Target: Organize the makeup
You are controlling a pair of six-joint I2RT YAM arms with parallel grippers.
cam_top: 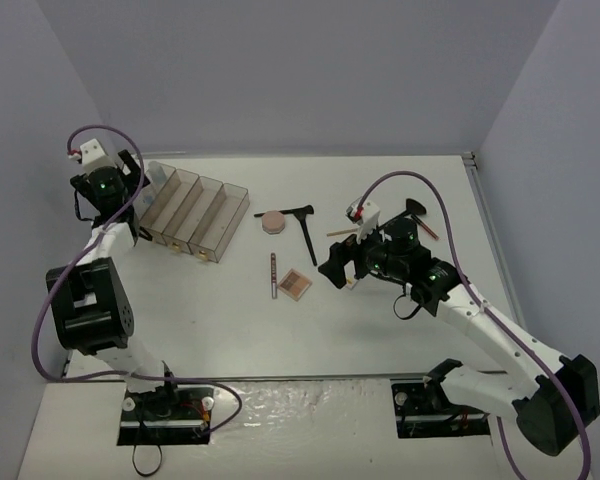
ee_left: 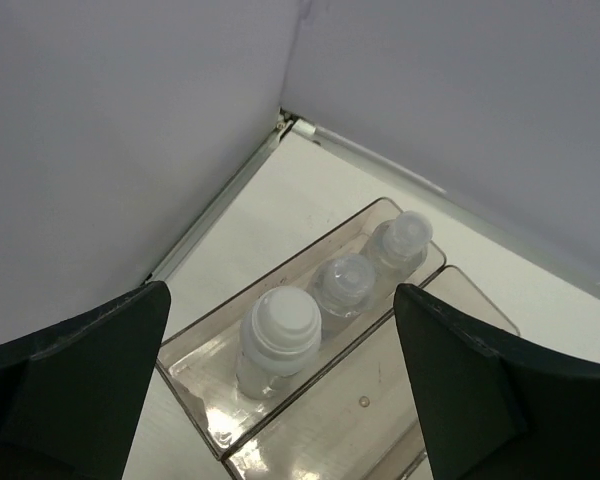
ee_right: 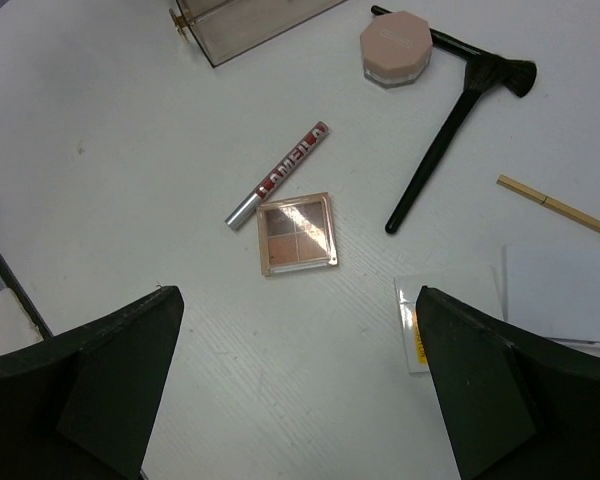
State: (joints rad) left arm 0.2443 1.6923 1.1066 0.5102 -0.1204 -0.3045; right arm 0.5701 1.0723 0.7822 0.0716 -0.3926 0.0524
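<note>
Three clear bottles with white caps (ee_left: 280, 330) stand in a row in the end compartment of the clear organizer tray (cam_top: 216, 222). My left gripper (ee_left: 280, 410) is open and empty just above them; in the top view it (cam_top: 116, 179) hangs over the tray's left end. My right gripper (ee_right: 300, 400) is open and empty above bare table, just short of the square pink-brown palette (ee_right: 298, 233) and a red tube (ee_right: 280, 173). A white and yellow pad (ee_right: 450, 320) lies by its right finger. The round pink compact (ee_right: 395, 47), a black brush (ee_right: 450, 130) and a thin gold pencil (ee_right: 560, 207) lie farther off.
The tray's other compartments (ee_left: 380, 400) hold nothing that I can see. A second black brush (cam_top: 420, 213) and a red pencil (cam_top: 432, 230) lie beyond my right wrist. Walls close the table at the back and sides, and the tray stands near the back left corner (ee_left: 285, 118).
</note>
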